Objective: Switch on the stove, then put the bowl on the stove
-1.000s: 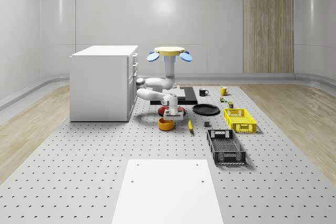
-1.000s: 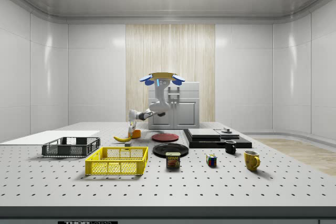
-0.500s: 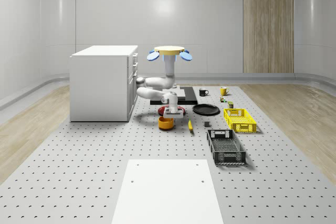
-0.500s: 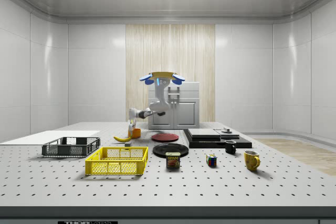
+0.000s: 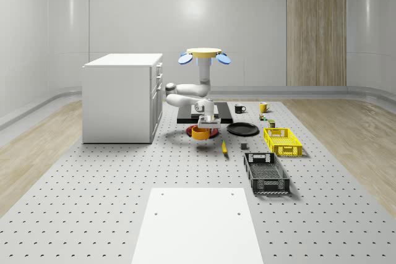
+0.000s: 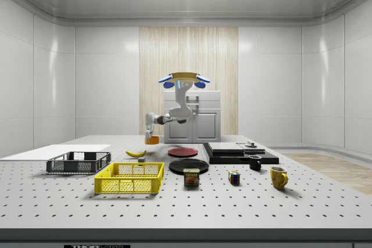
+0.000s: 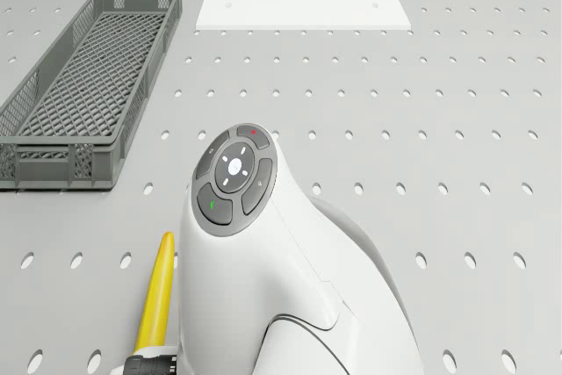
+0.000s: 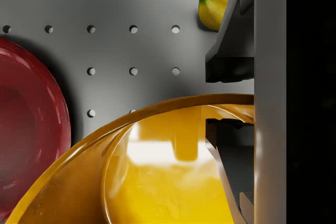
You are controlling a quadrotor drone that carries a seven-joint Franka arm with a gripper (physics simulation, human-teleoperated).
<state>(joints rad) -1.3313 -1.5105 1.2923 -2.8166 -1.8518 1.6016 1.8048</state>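
The end effector [image 5: 208,126] is pinching the rim of the glossy orange round bowl [image 5: 200,132], one finger [image 8: 228,35] outside the wall and one inside, holding it clear of the perforated grey surface [image 5: 111,183] beside the dark red plate [image 5: 193,129]. Judging by this, the carrying step is underway; next the bowl needs moving over the flat black stove [image 5: 221,113]. The white arm is hanging bent beneath the drone [image 5: 205,55], hovering near the white cabinet [image 5: 120,98].

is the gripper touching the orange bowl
Touching. In the wrist view the gripper has one finger outside and one inside the orange bowl's rim, clamped on it; the side view shows the bowl hanging off the table under the hovering drone.
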